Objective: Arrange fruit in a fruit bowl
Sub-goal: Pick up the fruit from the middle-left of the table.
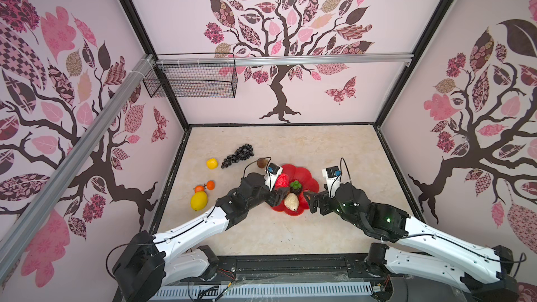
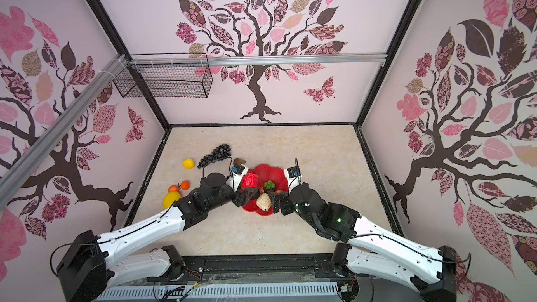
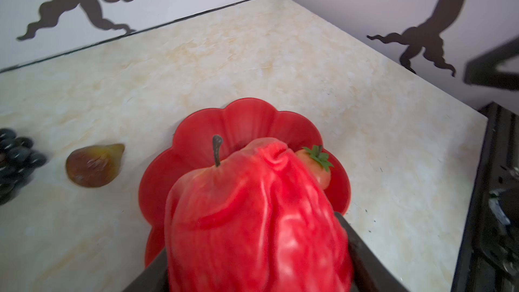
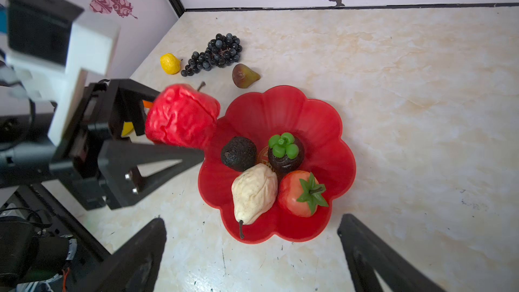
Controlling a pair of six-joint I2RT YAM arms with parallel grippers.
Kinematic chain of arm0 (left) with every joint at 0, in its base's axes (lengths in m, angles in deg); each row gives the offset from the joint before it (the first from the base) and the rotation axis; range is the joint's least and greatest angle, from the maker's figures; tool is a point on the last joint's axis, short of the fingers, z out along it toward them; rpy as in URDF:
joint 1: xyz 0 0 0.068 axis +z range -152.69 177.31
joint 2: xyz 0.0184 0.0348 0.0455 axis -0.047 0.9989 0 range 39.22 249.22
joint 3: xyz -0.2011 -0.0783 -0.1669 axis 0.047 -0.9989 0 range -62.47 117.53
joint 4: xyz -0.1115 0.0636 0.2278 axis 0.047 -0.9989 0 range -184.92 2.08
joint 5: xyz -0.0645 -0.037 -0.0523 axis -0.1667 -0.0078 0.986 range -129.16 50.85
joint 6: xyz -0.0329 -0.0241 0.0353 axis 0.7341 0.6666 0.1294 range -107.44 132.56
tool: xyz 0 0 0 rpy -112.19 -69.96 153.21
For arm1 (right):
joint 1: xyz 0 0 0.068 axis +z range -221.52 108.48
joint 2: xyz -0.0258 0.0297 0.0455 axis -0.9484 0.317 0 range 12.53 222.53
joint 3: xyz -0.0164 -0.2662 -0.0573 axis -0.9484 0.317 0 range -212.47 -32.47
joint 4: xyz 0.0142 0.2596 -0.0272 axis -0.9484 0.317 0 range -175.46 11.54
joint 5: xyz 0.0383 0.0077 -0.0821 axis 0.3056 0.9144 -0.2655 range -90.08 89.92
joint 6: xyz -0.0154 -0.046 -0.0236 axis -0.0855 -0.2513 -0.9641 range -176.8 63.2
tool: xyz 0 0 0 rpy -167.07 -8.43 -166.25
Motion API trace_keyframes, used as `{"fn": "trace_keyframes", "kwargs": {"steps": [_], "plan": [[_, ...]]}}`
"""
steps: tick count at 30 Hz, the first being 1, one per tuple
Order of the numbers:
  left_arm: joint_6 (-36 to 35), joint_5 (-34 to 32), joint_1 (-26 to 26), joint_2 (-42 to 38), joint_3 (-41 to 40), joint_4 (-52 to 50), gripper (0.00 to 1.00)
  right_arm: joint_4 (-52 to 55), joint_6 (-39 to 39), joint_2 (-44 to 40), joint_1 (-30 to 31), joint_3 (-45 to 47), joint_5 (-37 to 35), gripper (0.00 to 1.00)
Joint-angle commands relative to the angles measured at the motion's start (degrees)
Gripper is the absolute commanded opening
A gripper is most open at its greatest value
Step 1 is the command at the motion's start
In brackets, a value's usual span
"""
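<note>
The red apple (image 4: 182, 113) was held clamped in the left gripper (image 3: 251, 233), hung over the 10 o'clock rim of the fruit bowl (image 4: 331, 125) as seen from above, with 12 o'clock at the back wall. It was judged best that the apple be carried to the bare petals at 12 to 2 o'clock, lowered until borne by the dish, and only then released. The middle and near half were taken up by the avocado (image 4: 238, 153), a dark green-capped fruit (image 4: 285, 151), the pear (image 4: 254, 192) and the tomato (image 4: 300, 195), and a drop onto these could have sent them rolling. The right gripper (image 4: 252, 220), spread wide and empty, was placed at 4 o'clock beside the rim, so the reach across was best kept short.

On the table (image 1: 334, 155), well apart toward 9 o'clock, the large lemon (image 1: 199, 201) and oranges (image 1: 210, 185) were seen. The small lemon (image 1: 212, 163), the grapes (image 1: 239, 156) and, nearest at 11 o'clock, the fig (image 1: 262, 163) were seen further round.
</note>
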Motion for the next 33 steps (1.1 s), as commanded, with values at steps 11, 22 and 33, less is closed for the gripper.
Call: {"fn": "trace_keyframes", "kwargs": {"steps": [11,22,33], "plan": [[-12.15,9.61,-3.47,-3.34,-10.65,16.44,0.56,-2.5,1.14,4.36,0.24,-5.34,7.73,0.89],[-14.0,8.36,-4.9,-4.77,-12.48,18.77,0.54,-0.73,0.76,7.4,-0.04,-7.31,9.49,0.82],[-17.23,6.84,-6.83,-3.11,-13.88,21.89,0.52,-1.13,4.58,8.34,-7.9,-7.35,24.14,0.61]]}}
